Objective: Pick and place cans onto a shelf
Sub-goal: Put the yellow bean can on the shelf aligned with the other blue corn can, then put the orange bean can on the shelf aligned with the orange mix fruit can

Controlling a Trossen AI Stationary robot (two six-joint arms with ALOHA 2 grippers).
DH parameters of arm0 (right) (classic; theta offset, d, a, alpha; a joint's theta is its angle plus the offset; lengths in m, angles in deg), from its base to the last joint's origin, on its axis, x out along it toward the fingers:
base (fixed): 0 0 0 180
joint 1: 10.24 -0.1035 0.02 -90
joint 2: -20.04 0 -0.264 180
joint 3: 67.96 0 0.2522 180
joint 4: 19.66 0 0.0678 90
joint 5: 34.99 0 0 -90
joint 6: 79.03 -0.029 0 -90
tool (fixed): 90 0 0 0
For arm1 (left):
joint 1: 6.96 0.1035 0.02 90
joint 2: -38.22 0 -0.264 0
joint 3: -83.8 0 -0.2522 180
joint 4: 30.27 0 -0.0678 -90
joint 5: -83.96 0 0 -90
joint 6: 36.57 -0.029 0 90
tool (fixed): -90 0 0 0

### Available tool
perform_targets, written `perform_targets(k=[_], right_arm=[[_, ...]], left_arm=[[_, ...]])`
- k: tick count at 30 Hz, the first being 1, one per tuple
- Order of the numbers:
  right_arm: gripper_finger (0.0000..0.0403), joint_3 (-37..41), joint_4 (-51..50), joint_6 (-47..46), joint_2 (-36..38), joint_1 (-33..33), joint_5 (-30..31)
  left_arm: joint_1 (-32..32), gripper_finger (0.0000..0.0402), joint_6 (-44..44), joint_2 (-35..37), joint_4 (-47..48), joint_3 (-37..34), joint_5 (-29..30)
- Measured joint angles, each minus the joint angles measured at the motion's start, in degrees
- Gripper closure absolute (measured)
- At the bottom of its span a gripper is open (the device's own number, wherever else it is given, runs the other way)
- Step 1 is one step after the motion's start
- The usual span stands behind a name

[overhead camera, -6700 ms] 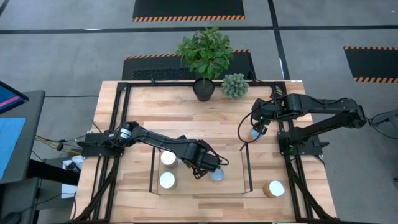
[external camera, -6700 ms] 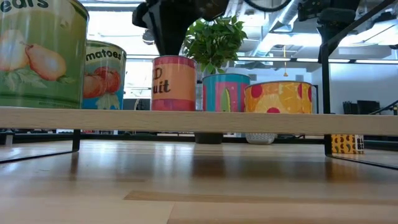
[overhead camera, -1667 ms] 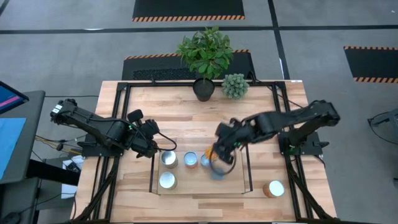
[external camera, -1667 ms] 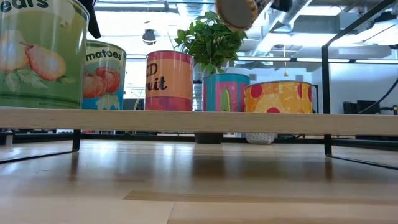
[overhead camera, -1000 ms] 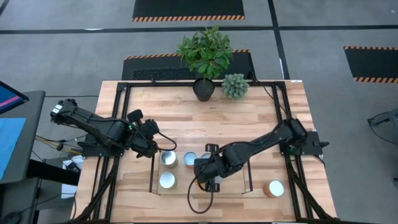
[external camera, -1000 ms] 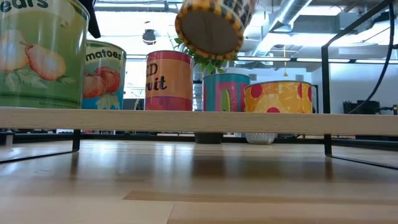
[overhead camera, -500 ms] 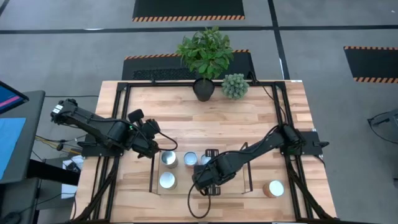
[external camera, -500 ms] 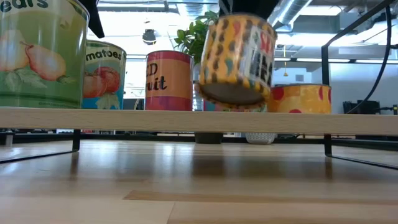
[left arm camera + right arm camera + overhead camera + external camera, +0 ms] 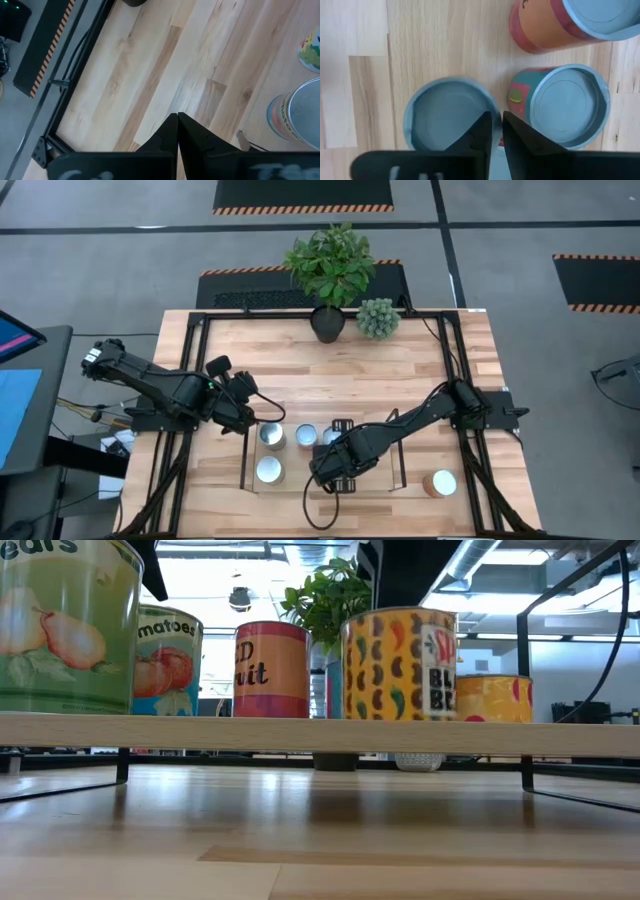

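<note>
The shelf is a low light-wood board at the table's near middle. Several cans stand on it: a green pear can, a tomato can, an orange fruit can and a low yellow can. My right gripper is over the shelf, letting go of a yellow bean-print can with a pale-blue top. My left gripper is shut and empty beside the shelf's left end, over bare wood. One more can stands on the table right of the shelf. My right gripper is letting go of the bean-print can at its top rim, at one side of the lid. One finger is over the lid and the other is outside the rim. The fingers come from above, pointing down. The can stands upright with its bottom on the shelf board.
A teal can and the orange can stand close behind the bean-print can. A potted plant and a small round plant stand at the table's far edge. Black frame rails run along both table sides.
My right gripper has come down over the shelf with the bean-print can. The can was tilted high above the board with its underside showing; it has turned upright and now stands on the shelf board. My left arm has moved up and to the left.
</note>
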Motion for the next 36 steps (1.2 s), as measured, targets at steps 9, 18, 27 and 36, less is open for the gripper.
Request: perform_targets(k=[9, 18, 27, 36], right_arm=[[0.0315, 0.0, -0.9, 0.7, 0.0, 0.3, -0.6], [0.0310, -11.2, -12.6, 4.0, 2.2, 0.2, 6.2], [0.0310, -13.7, -24.0, -8.9, 13.9, -3.6, 8.4], [0.0310, 10.2, -23.5, -46.5, 34.2, -20.5, 8.7]], left_arm=[[0.0, 0.0401, 0.0, 0.0, 0.0, 0.0, 0.3], [0.0, 0.0401, 0.3, 0.0, 0.0, 0.0, 1.5], [0.0, 0.0401, 2.9, 0.0, -0.4, 0.0, 1.4], [0.0, 0.0401, 2.6, 0.0, -1.6, 0.0, 1.4]])
